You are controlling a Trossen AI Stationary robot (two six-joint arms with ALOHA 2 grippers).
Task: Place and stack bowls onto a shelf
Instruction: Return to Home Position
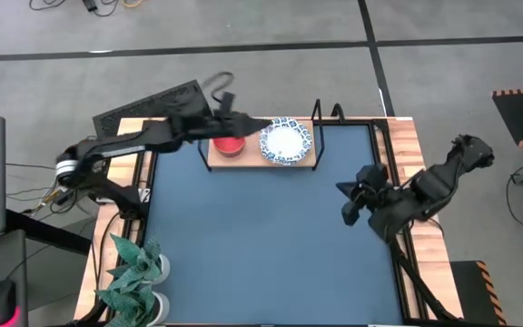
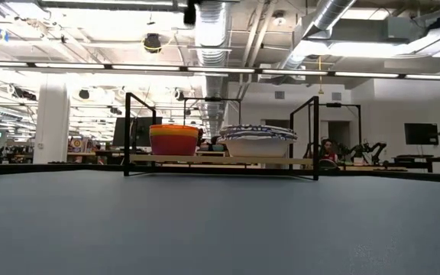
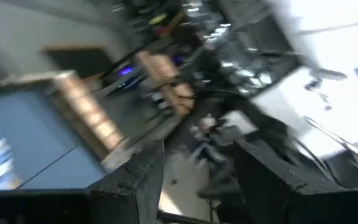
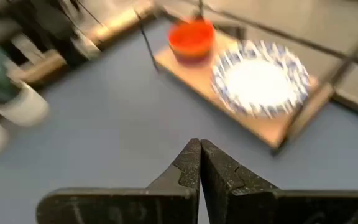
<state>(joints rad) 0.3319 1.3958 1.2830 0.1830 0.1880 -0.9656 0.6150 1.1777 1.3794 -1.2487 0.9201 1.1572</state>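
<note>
The shelf (image 1: 252, 162) stands at the table's far edge, a wooden board between black frame ends. On its left part sits a stack of small bowls (image 2: 174, 140) with a red one (image 1: 229, 145) on top. Beside it, on the right part, is a stack of white bowls with blue patterned rims (image 1: 286, 142). My left gripper (image 3: 194, 180) is raised over the shelf's left part, above the red bowl, open and with nothing between its fingers. My right gripper (image 4: 200, 163) hovers shut and empty over the table's right side (image 1: 348, 207), pointing toward the shelf.
A potted plant (image 1: 137, 272) stands at the table's near left corner. A keyboard (image 1: 148, 104) lies behind the far left corner. The shelf's black frame ends (image 2: 128, 134) (image 2: 315, 137) rise above the board. The blue tabletop (image 1: 271, 245) lies bare between the arms.
</note>
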